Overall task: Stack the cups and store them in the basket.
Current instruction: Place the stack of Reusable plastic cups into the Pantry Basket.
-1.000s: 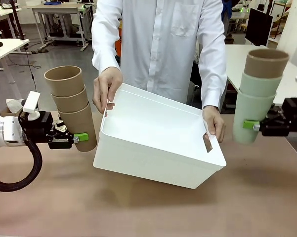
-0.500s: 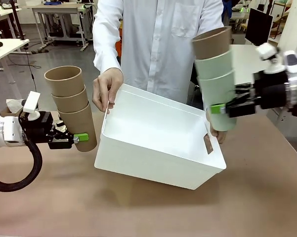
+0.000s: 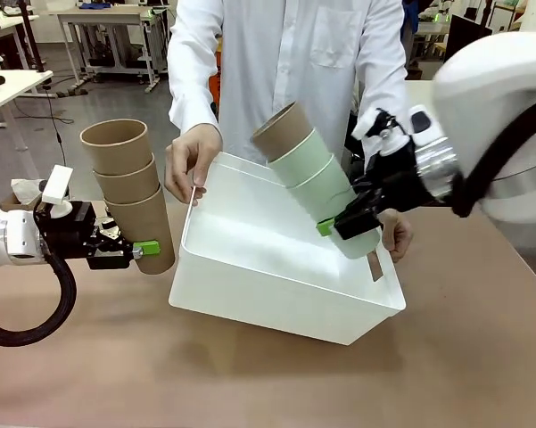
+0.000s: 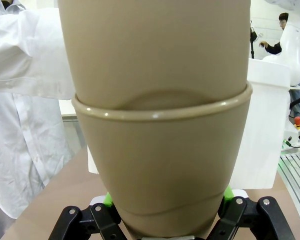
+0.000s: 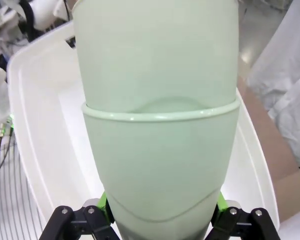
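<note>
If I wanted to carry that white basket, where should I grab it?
Probably by its two short ends, one hand from each side: the basket has a slot handle showing in one end, plus a rolled rim, and the person's hands hold it tilted there.

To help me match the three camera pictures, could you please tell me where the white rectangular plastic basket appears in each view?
Front view: the white rectangular plastic basket sits tilted in the centre.
Left wrist view: the basket is at the right, behind the brown-tan cup stack.
Right wrist view: the basket spreads on both sides behind the mint green cup stack.
Shared landmark: the person's white shirt, beside the basket in every view.
</note>
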### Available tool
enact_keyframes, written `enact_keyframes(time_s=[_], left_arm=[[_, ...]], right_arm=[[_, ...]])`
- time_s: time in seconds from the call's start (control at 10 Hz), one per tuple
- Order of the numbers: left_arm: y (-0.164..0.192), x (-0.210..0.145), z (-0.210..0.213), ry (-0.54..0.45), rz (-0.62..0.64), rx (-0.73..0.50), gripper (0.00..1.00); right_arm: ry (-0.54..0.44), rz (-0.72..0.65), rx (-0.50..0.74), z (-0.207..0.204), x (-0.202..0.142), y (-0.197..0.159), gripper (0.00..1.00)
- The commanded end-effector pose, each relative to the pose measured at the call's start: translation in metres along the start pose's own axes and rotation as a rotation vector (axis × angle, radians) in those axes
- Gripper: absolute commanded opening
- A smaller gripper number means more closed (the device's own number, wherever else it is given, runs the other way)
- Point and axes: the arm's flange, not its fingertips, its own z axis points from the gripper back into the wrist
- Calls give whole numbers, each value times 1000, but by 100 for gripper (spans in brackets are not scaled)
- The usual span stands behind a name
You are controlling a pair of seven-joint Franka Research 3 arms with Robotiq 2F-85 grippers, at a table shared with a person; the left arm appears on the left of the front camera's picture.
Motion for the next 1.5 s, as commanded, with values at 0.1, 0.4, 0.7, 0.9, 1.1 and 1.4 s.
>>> enact_keyframes(time_s=[0.1,0.4,0.7,0.9,1.1,1.4], left_arm=[[0,4,0,-6,-14,-6,83],[0,4,0,-6,-14,-6,83],[0,4,0,-6,-14,-6,83],[0,4,0,-6,-14,-6,83],[0,4,0,-6,-14,-6,83],[0,4,0,-6,-14,-6,83]], right_arm=[[131,-23,-43,-19,3,7,84],[253,-1,-53,-37,-20,23,84],[335,60,-65,-61,-27,32,84],[376,97,-57,-89,-15,30,84],[390,147,-40,-110,-4,32,84],[384,171,-21,-134,6,17,84]])
